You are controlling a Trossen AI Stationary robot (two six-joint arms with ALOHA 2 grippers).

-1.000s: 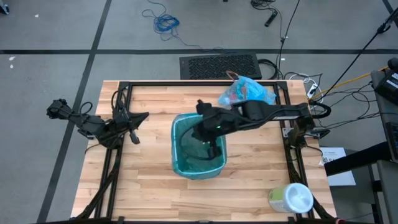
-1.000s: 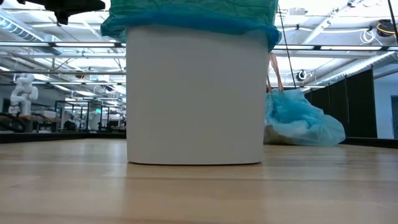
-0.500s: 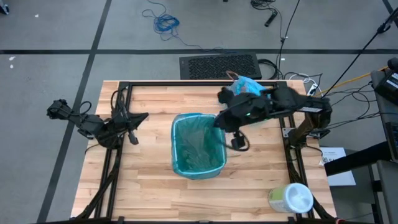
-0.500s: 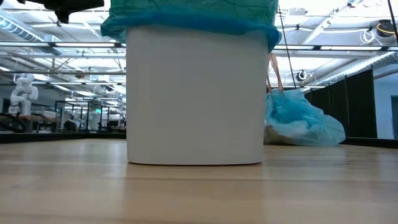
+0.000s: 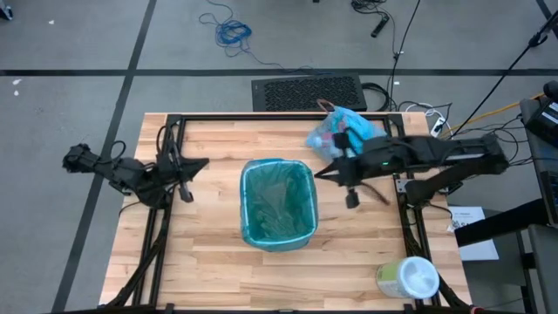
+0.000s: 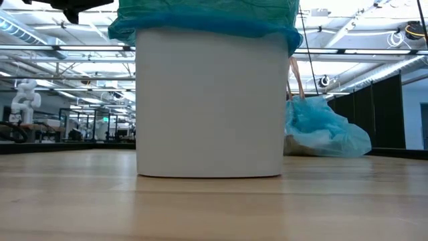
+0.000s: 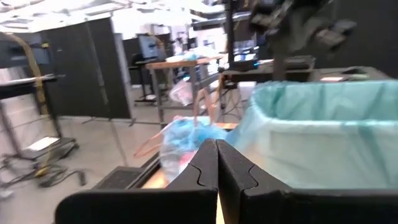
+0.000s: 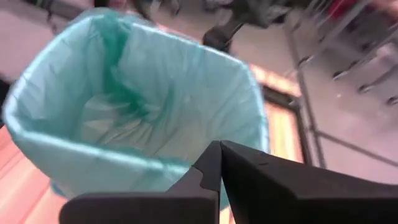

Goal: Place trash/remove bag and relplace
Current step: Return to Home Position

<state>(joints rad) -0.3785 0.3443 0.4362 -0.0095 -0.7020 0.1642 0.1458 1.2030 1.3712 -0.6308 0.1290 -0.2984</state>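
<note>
The blue bag (image 5: 346,128) is lying on the table (image 5: 218,270) just up and right of the bin (image 5: 277,205) in the high view, well filled, with trash (image 5: 330,133) showing reddish through the plastic. In the low view it is sitting at the right, behind the bin. The bin is standing in the middle of the frame with a green liner (image 5: 277,202) folded out over its rim.

My right gripper (image 5: 350,197) is hanging over bare wood just right of the bin, fingers pressed together and carrying nothing. My left gripper (image 5: 197,164) is waiting at the left of the frame, also clenched and empty.

The risk I am seeing lies in pulling back. My right arm is running close below the filled bag, so a swing toward the top of the frame could nudge it toward the table's far edge. The liner looks only draped, so any brush against the rim could drag it loose.

A second ago my right gripper was above the bin's opening, and half a second ago over its right rim. Now it is clear of it. The bin, the liner and my left arm are sitting as they were.
</note>
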